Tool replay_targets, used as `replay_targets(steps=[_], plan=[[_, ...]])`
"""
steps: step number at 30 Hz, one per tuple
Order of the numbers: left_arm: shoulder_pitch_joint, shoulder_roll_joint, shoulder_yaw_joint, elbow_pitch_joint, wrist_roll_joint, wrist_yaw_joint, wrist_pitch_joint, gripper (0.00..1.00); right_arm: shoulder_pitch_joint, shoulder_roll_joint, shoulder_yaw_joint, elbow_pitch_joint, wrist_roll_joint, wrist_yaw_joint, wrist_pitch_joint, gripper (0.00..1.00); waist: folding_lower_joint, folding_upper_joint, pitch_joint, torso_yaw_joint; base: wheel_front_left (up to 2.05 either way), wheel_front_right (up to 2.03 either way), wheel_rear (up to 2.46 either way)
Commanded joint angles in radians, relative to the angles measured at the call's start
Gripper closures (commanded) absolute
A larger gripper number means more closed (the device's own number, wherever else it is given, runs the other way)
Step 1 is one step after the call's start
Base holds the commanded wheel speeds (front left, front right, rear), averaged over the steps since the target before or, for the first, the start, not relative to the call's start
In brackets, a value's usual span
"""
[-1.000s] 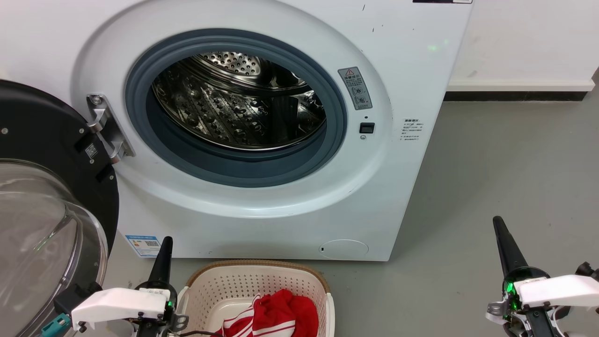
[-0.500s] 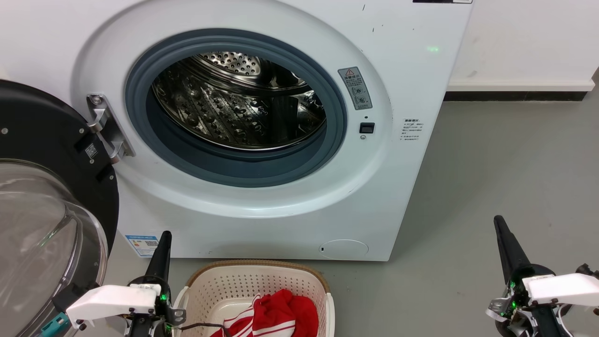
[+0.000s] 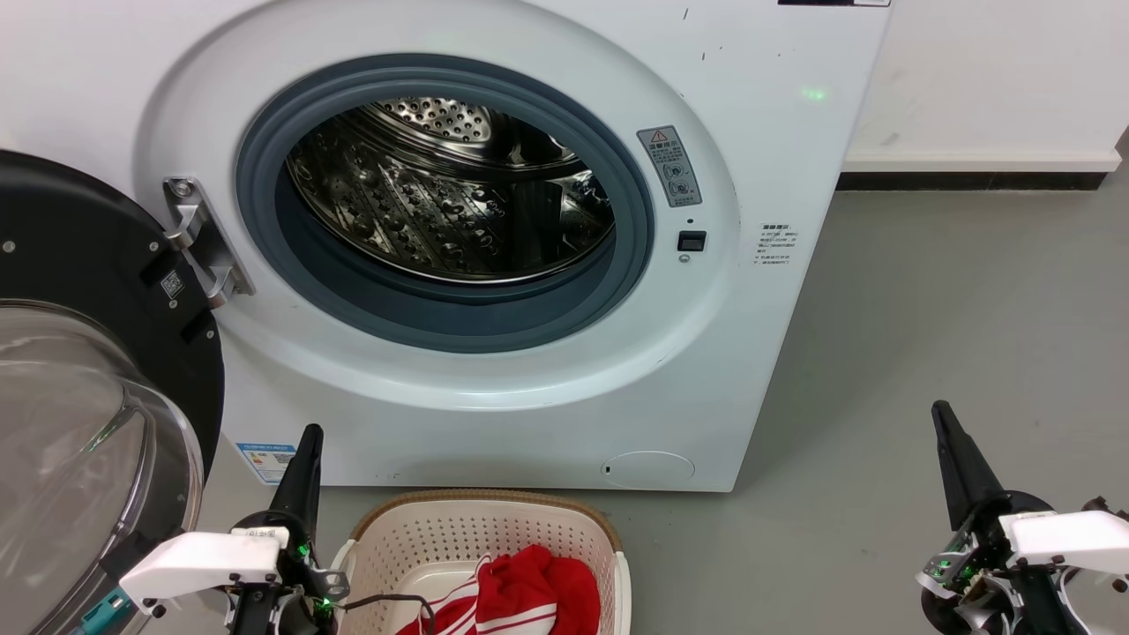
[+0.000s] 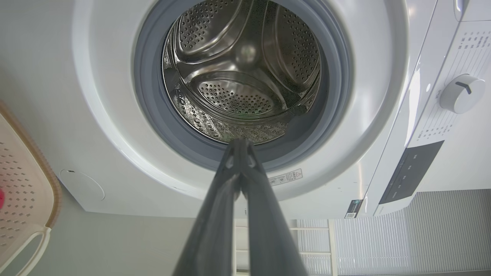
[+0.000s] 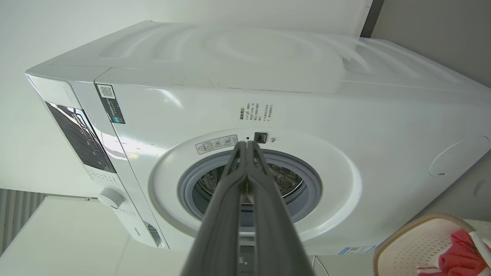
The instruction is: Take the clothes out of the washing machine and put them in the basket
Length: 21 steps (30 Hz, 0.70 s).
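The red clothes (image 3: 529, 589) lie heaped in the basket (image 3: 483, 499), just before the open washing machine (image 3: 529, 423). The left gripper (image 3: 310, 438), fingers pressed together, stands beside the basket's left rim. The right gripper (image 3: 944, 420), likewise closed, is well to the basket's right over bare floor (image 3: 882, 353).

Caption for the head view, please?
Empty washing machine, clothes in basket, left end effector and right end effector shut.
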<state>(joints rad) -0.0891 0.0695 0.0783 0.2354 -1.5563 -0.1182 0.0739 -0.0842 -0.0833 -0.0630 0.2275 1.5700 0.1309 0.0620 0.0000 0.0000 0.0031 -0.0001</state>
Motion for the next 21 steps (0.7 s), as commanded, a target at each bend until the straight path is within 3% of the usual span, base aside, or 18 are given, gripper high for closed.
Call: replay_targets(steps=[1, 10, 21], plan=[[-0.016, 0.001, 0.005, 0.003, -0.02, -0.007, 0.006, 1.0, -0.022, 0.003, -0.004, 0.004, 0.019, 0.0, 0.005, 1.0, 0.0, 0.0, 0.0, 0.0, 0.0, 0.0, 0.0], [-0.022, -0.001, 0.013, 0.011, -0.082, -0.016, 0.023, 1.0, -0.026, 0.005, -0.012, 0.019, 0.082, 0.0, 0.023, 1.0, 0.0, 0.0, 0.0, 0.0, 0.0, 0.0, 0.0], [-0.022, -0.003, 0.015, 0.011, -0.073, -0.015, 0.027, 1.0, -0.027, 0.008, -0.016, 0.018, 0.071, 0.0, 0.026, 1.0, 0.0, 0.0, 0.0, 0.0, 0.0, 0.0, 0.0]])
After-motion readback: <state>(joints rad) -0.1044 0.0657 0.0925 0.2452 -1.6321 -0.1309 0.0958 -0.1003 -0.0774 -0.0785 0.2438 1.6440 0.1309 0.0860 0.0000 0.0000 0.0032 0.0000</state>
